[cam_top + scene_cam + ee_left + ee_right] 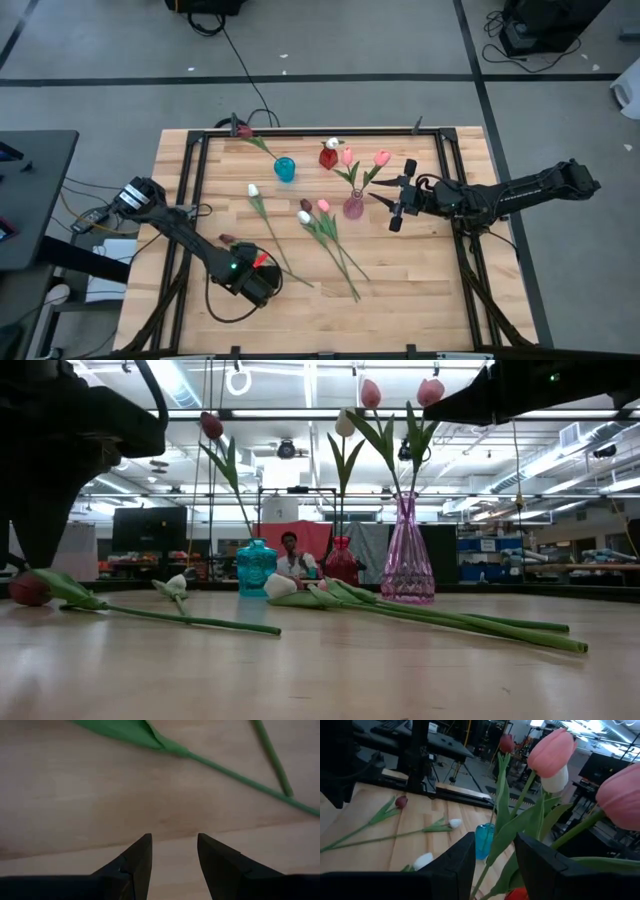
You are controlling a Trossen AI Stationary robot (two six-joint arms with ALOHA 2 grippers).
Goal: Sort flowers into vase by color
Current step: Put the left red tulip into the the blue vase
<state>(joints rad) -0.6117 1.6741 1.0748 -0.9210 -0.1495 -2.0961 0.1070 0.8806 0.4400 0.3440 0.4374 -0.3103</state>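
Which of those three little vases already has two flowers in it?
The pink vase, nearest the right gripper: two pink tulips stand in it. The blue vase and red vase hold one each.

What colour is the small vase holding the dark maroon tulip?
Teal blue; the small teal glass vase shows best in the low view.

Three vases (327, 157) sit in a rough row near the worktop's (430, 290) back edge, each with flowers in it. Loose tulips (330, 240) lie on the worktop in front, more off to the left.
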